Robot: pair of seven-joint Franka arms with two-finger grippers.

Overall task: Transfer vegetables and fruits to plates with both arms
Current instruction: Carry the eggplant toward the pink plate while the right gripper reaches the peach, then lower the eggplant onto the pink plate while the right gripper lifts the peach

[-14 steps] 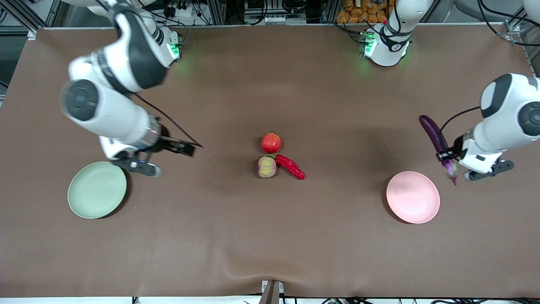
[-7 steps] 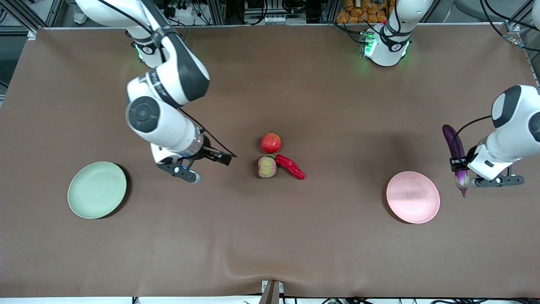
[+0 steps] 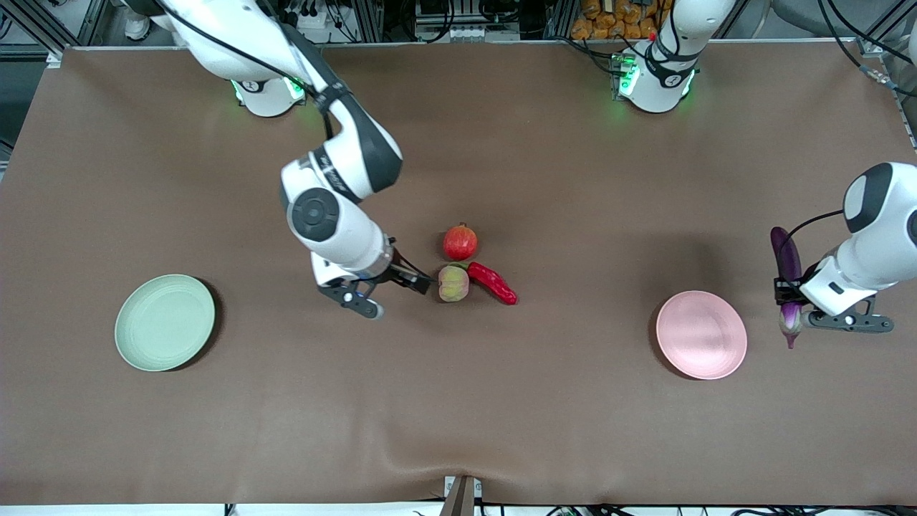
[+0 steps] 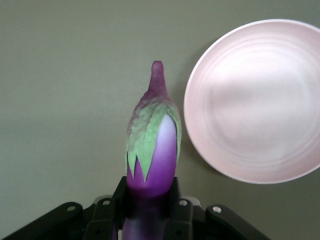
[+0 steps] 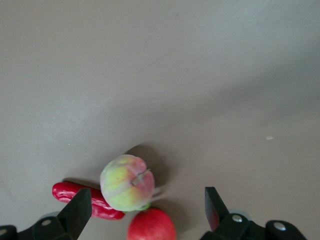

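My left gripper (image 3: pixel 787 292) is shut on the purple eggplant (image 3: pixel 789 276), holding it in the air beside the pink plate (image 3: pixel 701 335), toward the left arm's end of the table. In the left wrist view the eggplant (image 4: pixel 155 145) points its green-capped end away from the left gripper (image 4: pixel 150 200), with the pink plate (image 4: pixel 255 100) alongside. My right gripper (image 3: pixel 414 276) is open, close to the peach (image 3: pixel 453 283). The red apple (image 3: pixel 460 242) and the chili (image 3: pixel 493 283) touch the peach. The right wrist view shows the peach (image 5: pixel 127 182), apple (image 5: pixel 151 225) and chili (image 5: pixel 75 194) ahead of the right gripper (image 5: pixel 147 207). The green plate (image 3: pixel 165 322) holds nothing.
Brown cloth (image 3: pixel 458 401) covers the whole table, with a small bulge at the edge nearest the front camera. Both arm bases (image 3: pixel 655 79) stand along the table's edge farthest from the front camera, with cables and racks past them.
The right arm has swung from beside the green plate to the fruits in the middle. The left arm has carried the eggplant toward its end of the table, turning it straighter.
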